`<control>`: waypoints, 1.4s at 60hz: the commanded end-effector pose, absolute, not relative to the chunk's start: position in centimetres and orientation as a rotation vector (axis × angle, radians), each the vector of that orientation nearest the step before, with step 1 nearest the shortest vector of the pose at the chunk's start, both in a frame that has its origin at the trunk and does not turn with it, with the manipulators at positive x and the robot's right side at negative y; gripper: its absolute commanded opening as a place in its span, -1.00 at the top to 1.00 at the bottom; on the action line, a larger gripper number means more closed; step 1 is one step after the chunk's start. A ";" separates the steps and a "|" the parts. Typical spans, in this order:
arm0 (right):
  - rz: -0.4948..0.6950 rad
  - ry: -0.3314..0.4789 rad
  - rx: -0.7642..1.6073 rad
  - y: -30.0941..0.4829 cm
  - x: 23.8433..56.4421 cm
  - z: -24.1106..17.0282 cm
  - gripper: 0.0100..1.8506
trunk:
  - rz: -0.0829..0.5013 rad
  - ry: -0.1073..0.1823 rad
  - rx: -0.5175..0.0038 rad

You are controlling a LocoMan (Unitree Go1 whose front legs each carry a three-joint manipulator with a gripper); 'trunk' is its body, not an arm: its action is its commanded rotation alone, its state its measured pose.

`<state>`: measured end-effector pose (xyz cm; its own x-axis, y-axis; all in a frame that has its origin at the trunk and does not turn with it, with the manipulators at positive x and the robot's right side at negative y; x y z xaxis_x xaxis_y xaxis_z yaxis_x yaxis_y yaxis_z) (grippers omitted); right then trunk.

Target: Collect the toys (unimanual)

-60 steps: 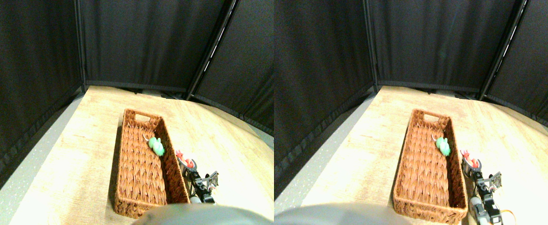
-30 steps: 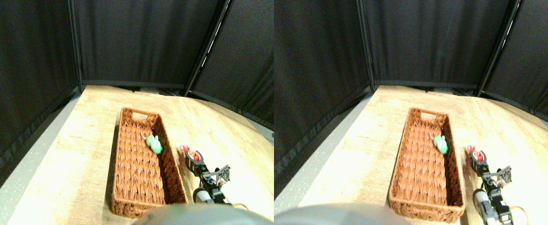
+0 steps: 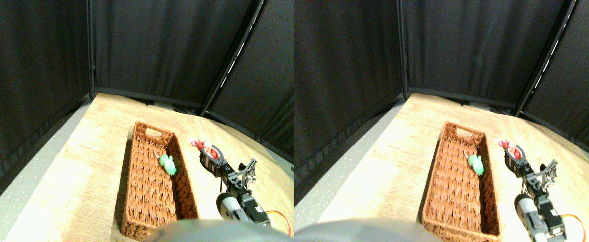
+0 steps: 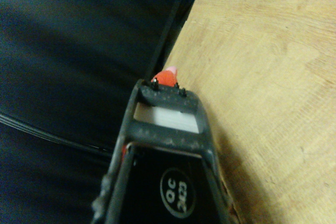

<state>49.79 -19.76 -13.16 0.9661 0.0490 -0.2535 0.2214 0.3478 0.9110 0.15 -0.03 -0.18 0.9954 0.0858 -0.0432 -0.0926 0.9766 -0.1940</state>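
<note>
The gripper (image 3: 209,152) is clamped on a red-pink toy (image 3: 202,146), which pokes out past the jaw tip in the wrist view, and holds it above the bench (image 3: 87,151), just right of the basket (image 3: 151,201). At left, the long wicker basket lies lengthwise on the wooden bench, with a green toy (image 3: 168,164) inside against its right wall. Black curtains (image 3: 163,45) stand behind.

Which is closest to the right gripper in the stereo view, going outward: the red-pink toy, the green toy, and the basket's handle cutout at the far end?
1. Red-pink toy: between the fingers of the right gripper, raised beside the basket.
2. Green toy: inside the basket, against its gripper-side wall.
3. Handle cutout: basket's far end wall.
</note>
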 end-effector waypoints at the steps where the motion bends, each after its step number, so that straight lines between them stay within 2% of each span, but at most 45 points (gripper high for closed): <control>1: -0.039 0.243 1.203 -18.9 50.1 -12.3 0.95 | 0.128 0.005 -0.235; 17: 0.005 0.292 1.200 -15.5 51.3 -11.9 0.95 | 0.205 -0.011 -0.304; 26: 0.091 0.364 1.194 -13.2 52.1 -12.6 0.92 | 0.253 -0.013 -0.341; 29: 0.084 0.385 1.213 -12.5 52.1 -12.8 0.88 | 0.265 -0.013 -0.349; 35: 0.100 0.418 1.216 -11.5 52.1 -13.6 0.86 | 0.279 -0.013 -0.363; 42: 0.081 0.441 1.245 -10.5 51.7 -14.0 0.94 | 0.284 -0.010 -0.367; 53: 0.076 0.476 1.237 -10.0 51.0 -13.9 0.95 | 0.273 -0.011 -0.360; 57: 0.072 0.544 1.202 -10.2 50.6 -13.6 0.35 | 0.265 -0.010 -0.351; 58: 0.072 0.544 1.202 -10.2 50.6 -13.6 0.35 | 0.263 -0.011 -0.348; 59: 0.070 0.555 1.196 -10.3 50.6 -13.6 0.17 | 0.263 -0.012 -0.347; 62: 0.069 0.575 1.180 -10.6 50.4 -13.6 -0.20 | 0.256 -0.013 -0.340; 64: 0.088 0.572 1.146 -10.9 50.3 -13.6 -0.39 | 0.252 -0.013 -0.336; 65: 0.088 0.572 1.146 -10.9 50.3 -13.6 -0.39 | 0.250 -0.012 -0.334; 67: 0.094 0.566 1.126 -11.1 50.2 -13.5 -0.53 | 0.248 -0.010 -0.332; 73: 0.103 0.535 1.097 -12.0 50.0 -13.1 -0.58 | 0.234 -0.008 -0.317; 78: 0.093 0.503 1.122 -12.8 50.1 -13.0 -0.51 | 0.219 -0.006 -0.302; 84: 0.030 0.425 1.165 -14.4 49.9 -12.7 -0.38 | 0.187 0.001 -0.272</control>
<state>49.88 -13.88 -13.75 0.9002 0.2561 -0.3522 0.2332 0.3994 0.8866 -0.16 0.08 -0.13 0.9767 0.2131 -0.0240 -0.2102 0.9297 -0.3025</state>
